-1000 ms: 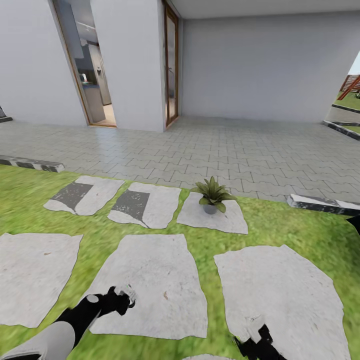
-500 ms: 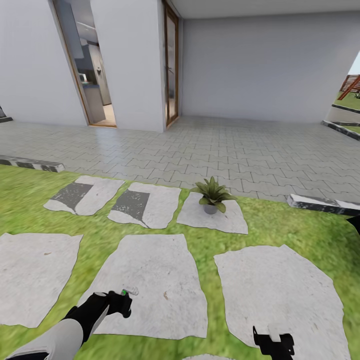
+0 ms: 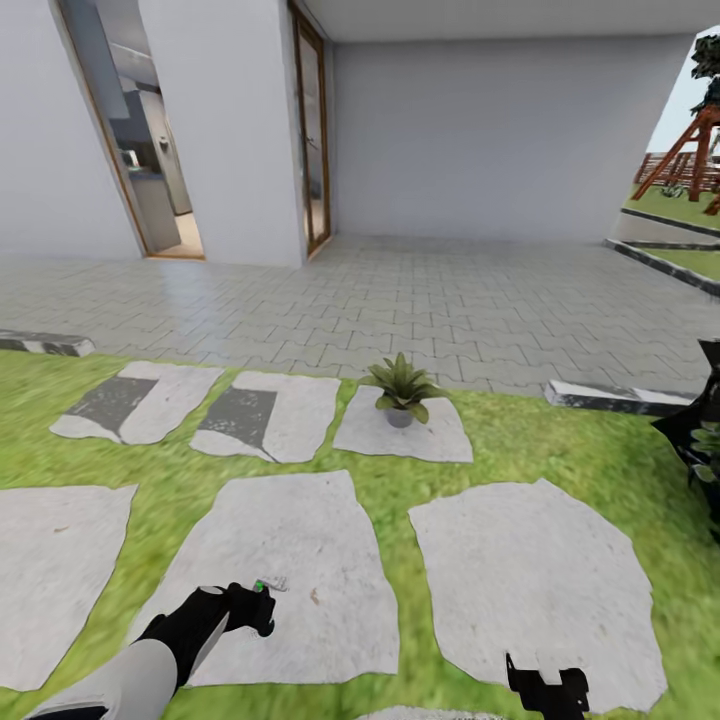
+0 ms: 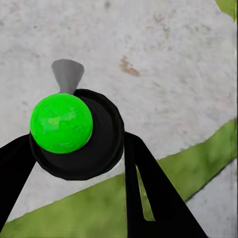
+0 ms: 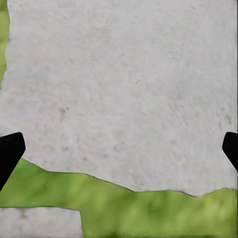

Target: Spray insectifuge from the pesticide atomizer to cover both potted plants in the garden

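Doorway (image 3: 150, 190) in the white house wall at left; grey paving runs across to a red wooden frame (image 3: 690, 160) far right. Nearer: lawn (image 3: 560, 455) with pale stepping stones (image 3: 290, 560). Left gripper (image 3: 262, 597) clamped on the spray bottle (image 4: 62, 124), over a stone. Potted plant (image 3: 400, 388) sits on a far stone, centre. Right gripper (image 3: 545, 690) spread wide, holding nothing. No legible writing.

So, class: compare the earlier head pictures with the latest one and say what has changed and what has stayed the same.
The camera swung right: the whole scene slid left, bringing a second plant and a wooden frame into view at right. The left tool lowered slightly, still gripping the atomizer. The right tool stayed near the frame's bottom, still open. The potted plant stays on its stone.
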{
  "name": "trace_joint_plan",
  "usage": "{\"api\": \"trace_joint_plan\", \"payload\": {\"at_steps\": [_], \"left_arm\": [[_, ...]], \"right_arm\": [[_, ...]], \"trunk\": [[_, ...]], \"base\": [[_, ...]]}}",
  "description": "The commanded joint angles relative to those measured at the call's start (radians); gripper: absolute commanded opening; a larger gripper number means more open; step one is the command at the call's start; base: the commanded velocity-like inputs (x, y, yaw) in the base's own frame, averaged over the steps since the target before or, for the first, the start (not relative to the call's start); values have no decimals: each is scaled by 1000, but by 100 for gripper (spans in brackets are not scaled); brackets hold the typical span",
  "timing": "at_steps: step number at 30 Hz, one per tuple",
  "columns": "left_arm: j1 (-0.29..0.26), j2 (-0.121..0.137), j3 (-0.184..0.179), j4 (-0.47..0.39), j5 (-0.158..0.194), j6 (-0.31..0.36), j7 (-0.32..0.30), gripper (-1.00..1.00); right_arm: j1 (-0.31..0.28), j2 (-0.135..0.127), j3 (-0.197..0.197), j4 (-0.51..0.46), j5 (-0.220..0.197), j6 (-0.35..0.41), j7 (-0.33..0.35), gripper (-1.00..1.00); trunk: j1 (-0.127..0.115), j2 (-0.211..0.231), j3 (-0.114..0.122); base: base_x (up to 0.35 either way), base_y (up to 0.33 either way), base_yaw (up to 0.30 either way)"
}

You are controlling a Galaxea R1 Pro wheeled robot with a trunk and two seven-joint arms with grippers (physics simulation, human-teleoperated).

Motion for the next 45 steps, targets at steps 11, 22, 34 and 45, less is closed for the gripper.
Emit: {"api": "trace_joint_plan", "payload": {"at_steps": [11, 22, 34, 45], "left_arm": [[0, -6, 8, -4, -7, 8, -7, -100], [3, -7, 10, -61, -6, 23, -7, -100], [3, -18, 9, -61, -6, 23, -7, -100], [3, -23, 7, -60, -9, 40, -7, -100]], "right_arm": [[-1, 2, 8, 2, -3, -2, -6, 100], [1, 3, 8, 1, -3, -2, -6, 100], [1, 4, 10, 1, -3, -2, -6, 100], [2, 6, 10, 1, -2, -2, -6, 100]], "trunk": [[0, 0, 6], [0, 0, 14], [0, 0, 21], [0, 0, 21]], "base": [[-250, 0, -258], [42, 0, -258], [326, 0, -248], [330, 104, -19]]}}
